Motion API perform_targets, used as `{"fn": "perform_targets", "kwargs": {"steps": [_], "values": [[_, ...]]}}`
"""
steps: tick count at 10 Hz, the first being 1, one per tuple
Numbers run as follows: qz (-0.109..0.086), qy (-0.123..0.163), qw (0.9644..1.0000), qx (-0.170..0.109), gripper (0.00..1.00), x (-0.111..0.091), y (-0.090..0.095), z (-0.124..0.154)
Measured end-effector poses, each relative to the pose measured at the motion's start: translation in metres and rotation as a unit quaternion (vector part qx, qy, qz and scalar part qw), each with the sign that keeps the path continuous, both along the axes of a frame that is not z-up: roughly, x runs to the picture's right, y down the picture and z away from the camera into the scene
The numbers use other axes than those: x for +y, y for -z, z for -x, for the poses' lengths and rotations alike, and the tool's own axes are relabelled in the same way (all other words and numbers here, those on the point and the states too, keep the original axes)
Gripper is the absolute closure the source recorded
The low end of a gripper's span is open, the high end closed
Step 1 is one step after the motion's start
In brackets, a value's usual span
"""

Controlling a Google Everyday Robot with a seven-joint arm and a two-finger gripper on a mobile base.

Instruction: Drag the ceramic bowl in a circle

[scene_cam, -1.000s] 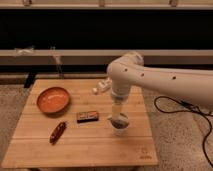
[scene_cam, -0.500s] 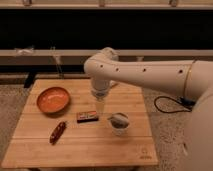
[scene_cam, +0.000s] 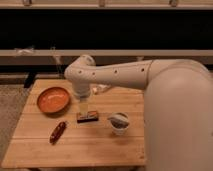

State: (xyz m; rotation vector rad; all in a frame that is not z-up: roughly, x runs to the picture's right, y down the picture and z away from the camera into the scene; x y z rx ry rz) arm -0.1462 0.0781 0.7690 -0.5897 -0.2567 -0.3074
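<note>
The ceramic bowl is round, shallow and orange, and rests on the left part of the wooden table. My white arm reaches in from the right, its elbow bending over the table's back middle. The gripper hangs down from it, to the right of the bowl and a short gap away from it. It stands open well above a small brown box, with nothing between its fingers.
A small white cup with something dark inside stands right of the box. A red elongated object lies in front of the bowl. A dark shelf and rails run behind the table.
The arm has swung left across the table, from above the white cup to beside the bowl. The bowl and the other objects have not moved.
</note>
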Motion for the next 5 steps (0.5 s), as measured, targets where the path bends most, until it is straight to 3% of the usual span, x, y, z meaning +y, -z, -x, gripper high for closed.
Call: {"fn": "perform_targets", "kwargs": {"steps": [2, 5], "values": [[0.000, 0.034, 0.9988, -0.036, 0.20, 0.005, -0.018, 0.031], [0.005, 0.061, 0.9961, -0.063, 0.20, 0.014, -0.040, 0.047]]}}
